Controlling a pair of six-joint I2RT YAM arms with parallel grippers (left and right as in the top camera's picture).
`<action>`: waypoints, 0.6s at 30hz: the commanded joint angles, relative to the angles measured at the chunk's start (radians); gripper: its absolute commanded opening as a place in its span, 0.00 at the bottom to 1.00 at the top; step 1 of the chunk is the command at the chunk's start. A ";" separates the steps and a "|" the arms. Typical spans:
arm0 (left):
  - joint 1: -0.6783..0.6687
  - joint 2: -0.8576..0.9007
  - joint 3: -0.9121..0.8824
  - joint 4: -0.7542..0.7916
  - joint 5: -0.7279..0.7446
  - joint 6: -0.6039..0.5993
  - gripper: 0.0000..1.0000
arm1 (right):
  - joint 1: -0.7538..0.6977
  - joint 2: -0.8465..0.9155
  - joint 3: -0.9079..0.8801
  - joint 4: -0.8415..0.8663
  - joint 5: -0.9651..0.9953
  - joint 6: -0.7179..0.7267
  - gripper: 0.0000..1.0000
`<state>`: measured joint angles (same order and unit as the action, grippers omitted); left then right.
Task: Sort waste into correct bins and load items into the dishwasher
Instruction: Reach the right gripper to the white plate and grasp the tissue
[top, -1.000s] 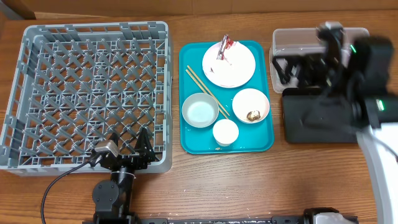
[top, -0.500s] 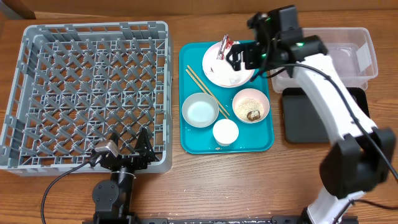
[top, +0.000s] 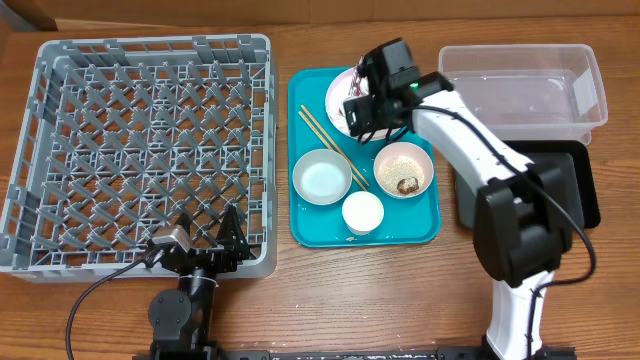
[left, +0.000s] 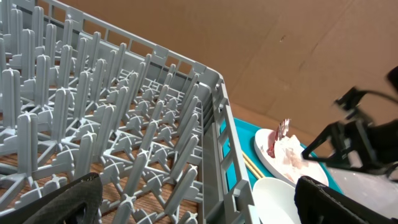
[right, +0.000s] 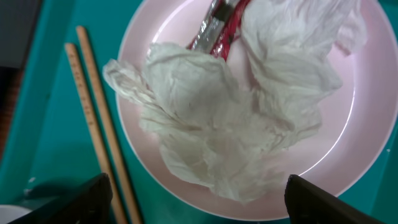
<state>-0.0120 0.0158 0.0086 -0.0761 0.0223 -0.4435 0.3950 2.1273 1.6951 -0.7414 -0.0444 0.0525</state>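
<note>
Two fingers of our right gripper (right: 196, 186) stand wide apart just above the crumpled white tissue (right: 217, 124) on the pink plate (right: 351, 130), so we are sorting waste, and next we must go down and pinch it.

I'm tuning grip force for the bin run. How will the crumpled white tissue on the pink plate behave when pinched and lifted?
Probably floppy and very light: the tissue lies in loose, thin folds, so it should squash easily. It touches the wrapper, so that might drag along.
</note>
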 joint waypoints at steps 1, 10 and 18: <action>0.006 -0.003 -0.003 -0.002 -0.004 -0.006 1.00 | -0.003 0.018 0.025 0.015 0.066 0.014 0.88; 0.006 -0.003 -0.003 -0.002 -0.004 -0.006 1.00 | -0.003 0.090 0.024 0.069 0.115 0.034 0.82; 0.006 -0.003 -0.003 -0.002 -0.004 -0.006 1.00 | -0.003 0.117 0.024 0.092 0.114 0.037 0.73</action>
<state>-0.0124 0.0158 0.0086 -0.0761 0.0223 -0.4435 0.3939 2.2379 1.6955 -0.6598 0.0593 0.0784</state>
